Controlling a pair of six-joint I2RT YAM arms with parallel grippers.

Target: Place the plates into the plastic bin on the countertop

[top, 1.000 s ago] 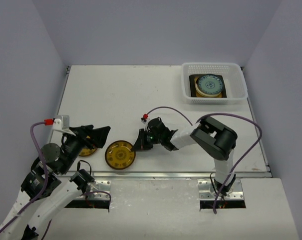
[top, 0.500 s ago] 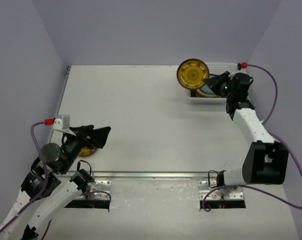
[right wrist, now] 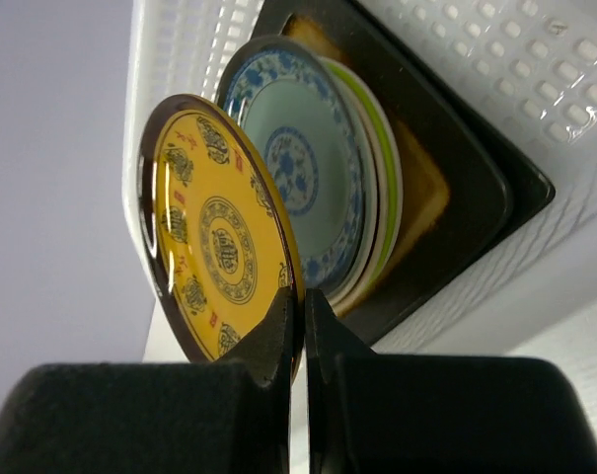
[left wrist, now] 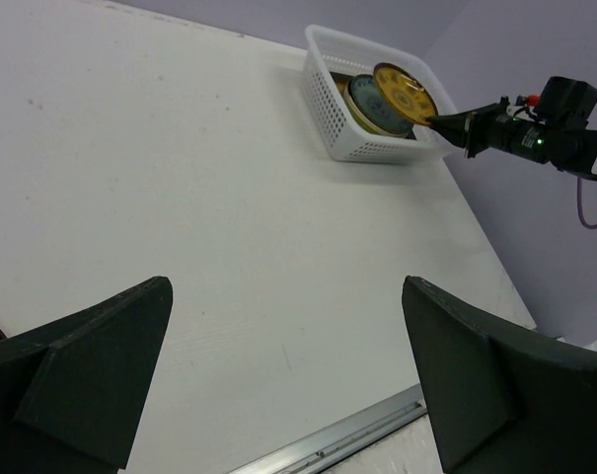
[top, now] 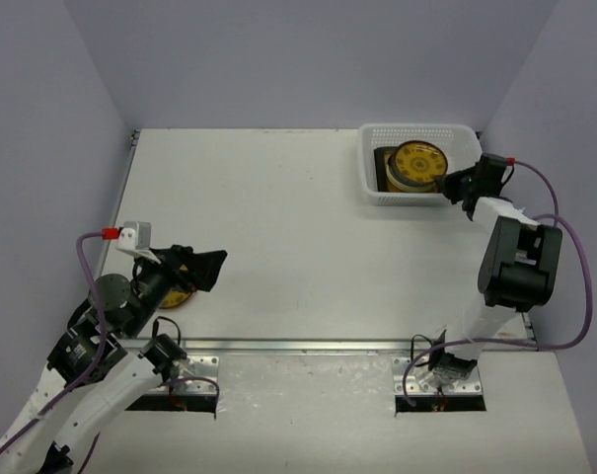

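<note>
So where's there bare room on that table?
The wide middle of the white countertop is bare, from the metal front rail to the far edge. Crowded: the white perforated plastic bin, where the right end effector holds a round yellow patterned plate over the stacked plates, and the left edge, where the left end effector hovers over a golden plate.

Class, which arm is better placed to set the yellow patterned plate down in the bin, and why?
Right. The right gripper pinches the yellow plate by its rim, tilted over the stack in the plastic bin; the left gripper hangs open far across the countertop.
</note>
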